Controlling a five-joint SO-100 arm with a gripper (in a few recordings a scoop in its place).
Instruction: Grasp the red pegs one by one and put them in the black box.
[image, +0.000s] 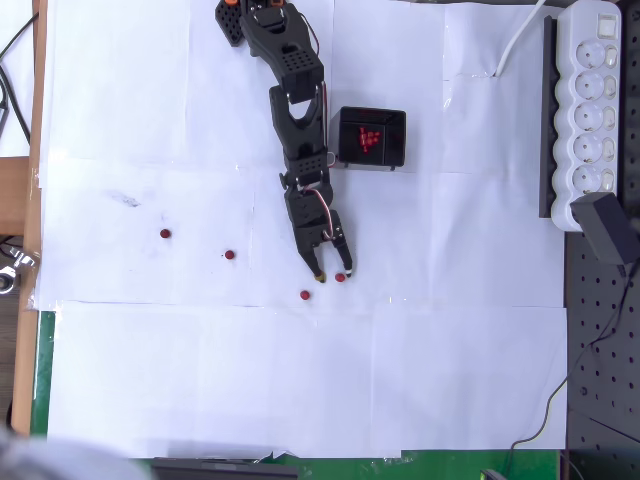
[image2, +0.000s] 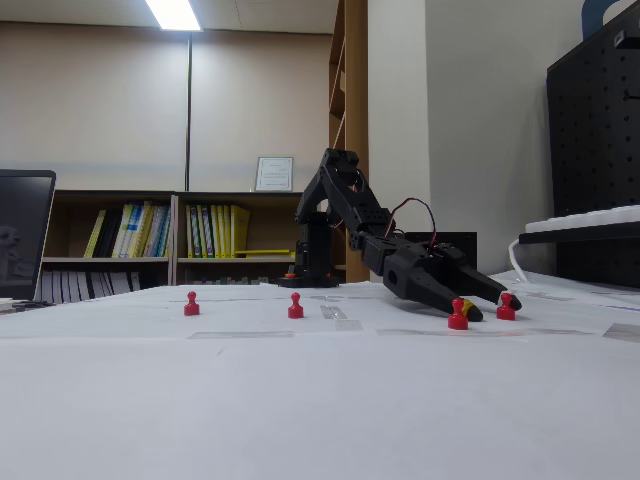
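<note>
White paper-covered table (image: 480, 340), everything placed relative to the black box (image: 372, 138). Power strip (image: 588, 110) far right of box in overhead view. Arm (image: 295, 110) runs just left of box, reaching down-picture past it. Gripper (image: 333, 270) below box, low over the paper, fingers apart w/ nothing between; right fingertip just beside one red peg (image: 340, 277). Box holds a cluster of red pegs (image: 369, 139). Other loose pegs lie below-left of box: one (image: 304, 295) near the gripper, one (image: 229, 255) further left, one (image: 165, 234) furthest.
</note>
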